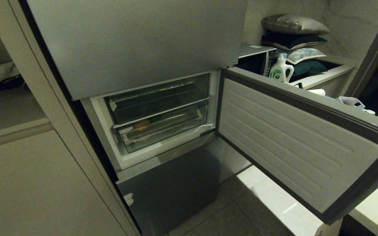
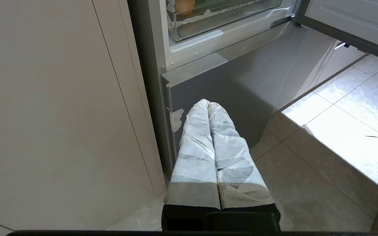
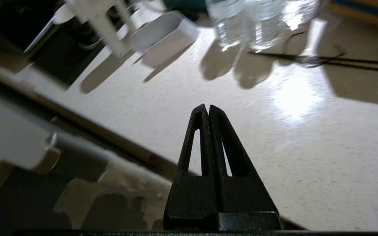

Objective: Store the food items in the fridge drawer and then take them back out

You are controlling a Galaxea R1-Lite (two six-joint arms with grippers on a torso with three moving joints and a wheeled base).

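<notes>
Sitting inside the clear ribbed fridge drawer (image 1: pixel 162 129), pushed in beneath a second transparent bin (image 1: pixel 157 98), I see the round tan potato (image 1: pixel 142 125) at its left end; I cannot make out the pepper. Print on the drawer lip is too small to read. The grey steel door (image 1: pixel 300 144) with its ridged white liner swings open to the right. My left claw (image 2: pixel 208 104), paper-wrapped, fingers together, hangs by the lower panel. My right claw (image 3: pixel 207 108), black, pressed together, hovers over the speckled tabletop (image 3: pixel 307 147) near clear bottles (image 3: pixel 251 23).
</notes>
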